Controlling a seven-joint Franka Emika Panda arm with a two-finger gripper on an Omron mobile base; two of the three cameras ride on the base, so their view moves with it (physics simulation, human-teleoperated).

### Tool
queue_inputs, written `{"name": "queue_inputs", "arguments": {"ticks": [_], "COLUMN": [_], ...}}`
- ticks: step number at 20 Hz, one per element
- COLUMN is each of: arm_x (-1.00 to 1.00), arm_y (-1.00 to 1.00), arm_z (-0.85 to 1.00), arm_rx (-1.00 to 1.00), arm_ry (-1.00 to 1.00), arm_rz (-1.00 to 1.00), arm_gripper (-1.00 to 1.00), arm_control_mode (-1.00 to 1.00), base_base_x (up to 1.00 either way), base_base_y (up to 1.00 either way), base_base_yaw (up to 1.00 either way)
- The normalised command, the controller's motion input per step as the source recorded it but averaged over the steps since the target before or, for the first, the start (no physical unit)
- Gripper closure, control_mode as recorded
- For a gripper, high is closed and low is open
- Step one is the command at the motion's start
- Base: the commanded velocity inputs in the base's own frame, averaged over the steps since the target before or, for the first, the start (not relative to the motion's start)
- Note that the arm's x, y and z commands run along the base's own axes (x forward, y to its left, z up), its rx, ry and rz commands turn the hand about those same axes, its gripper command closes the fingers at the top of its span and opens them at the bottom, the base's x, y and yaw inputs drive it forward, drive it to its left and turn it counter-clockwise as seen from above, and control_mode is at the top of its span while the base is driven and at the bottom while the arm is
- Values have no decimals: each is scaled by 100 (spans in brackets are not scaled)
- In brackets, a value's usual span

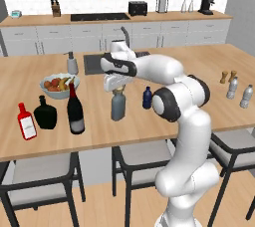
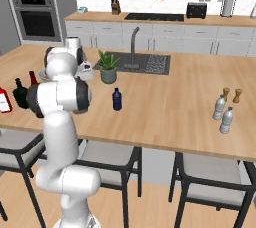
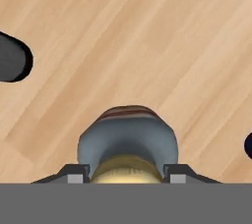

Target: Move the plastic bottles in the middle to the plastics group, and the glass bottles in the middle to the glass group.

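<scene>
**Gripper pinching the gold cap of the grey-blue bottle**

The gripper (image 1: 118, 88) points straight down at the island's wooden counter (image 1: 164, 121), its two dark fingers pinching the gold-tan cap of the grey-blue bottle (image 1: 118, 105), a smooth upright cylinder with rounded shoulders. In the hand view that bottle (image 3: 128, 139) is seen from above: matte blue-grey shoulder, brassy cap wedged between the fingertips (image 3: 74, 175), pale grained wood all around.

At about nine o'clock from it stands the tall black wine bottle (image 1: 75, 109) with its red top. Further towards nine o'clock sit the squat round black flask (image 1: 45, 113) and the flat red bottle (image 1: 26, 121) with a white label. Just at three o'clock of the held bottle is the small dark-blue bottle (image 1: 147, 97), narrow-necked and glossy.

A pale bowl (image 1: 59, 85) behind the wine bottle holds mixed fruit; a grey soap dispenser (image 1: 72, 63) stands near the sink.

The right base view adds a potted spiky plant (image 2: 107, 68) by the sink, and shows the dark-blue bottle (image 2: 117, 99) standing alone. The two ribbed clear water bottles (image 2: 223, 114) stand well apart at three o'clock, beside two small shakers (image 2: 231, 94).
</scene>
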Motion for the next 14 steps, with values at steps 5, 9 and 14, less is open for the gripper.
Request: {"name": "queue_inputs", "arguments": {"ticks": [5,9,14], "arm_x": [4,1,3], "arm_y": [47,64,63], "arm_z": [0,-4,-11], "arm_rx": [3,4,3], "arm_ry": [0,0,0], "arm_rz": [21,16,15], "arm_gripper": [100,100,100], "arm_control_mode": [-100,-100,-100], "base_base_x": [0,0,0], "base_base_y": [0,0,0], "base_base_yaw": [0,0,0]}}
